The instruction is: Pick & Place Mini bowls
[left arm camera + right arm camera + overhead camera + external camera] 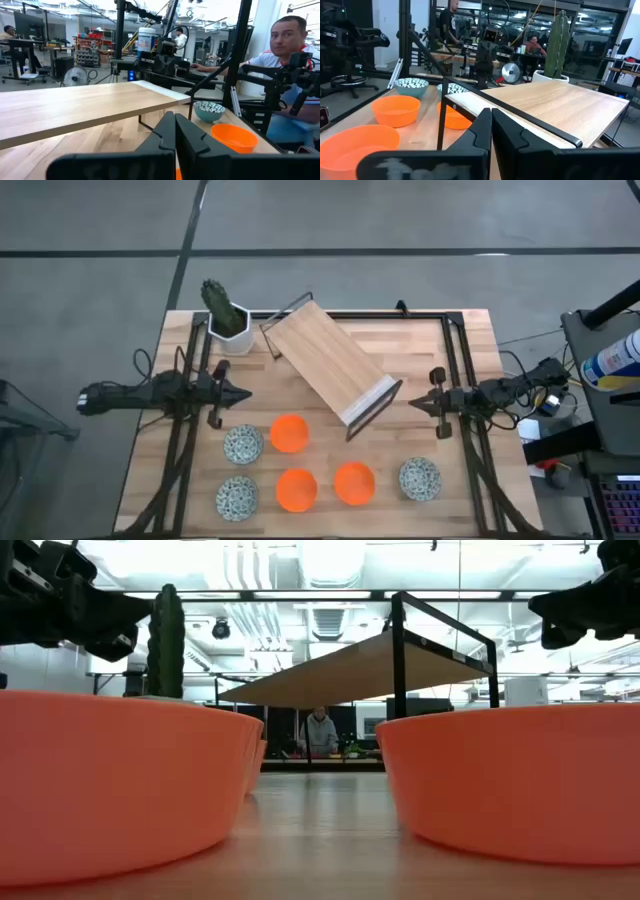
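Six mini bowls sit on their bases on the near half of the table. Three are orange [289, 433], [297, 489], [354, 483]. Three are white with a dark pattern [243, 444], [237, 497], [420, 479]. My left gripper [245, 393] hovers shut above the table, left of the bowls and beyond them. My right gripper [415, 402] hovers shut on the right, facing it. The left wrist view shows its shut fingers [174, 116] with a patterned bowl [209, 110] and an orange bowl [234, 137] ahead. The right wrist view shows its shut fingers [491, 112] and an orange bowl [396, 110].
A wooden shelf on a black metal frame [335, 370] stands slantwise in the table's middle, between the two grippers. A cactus in a white pot [228, 320] stands at the far left corner. Black rails [470, 450] run along both table sides. A person [285, 45] sits beyond the right edge.
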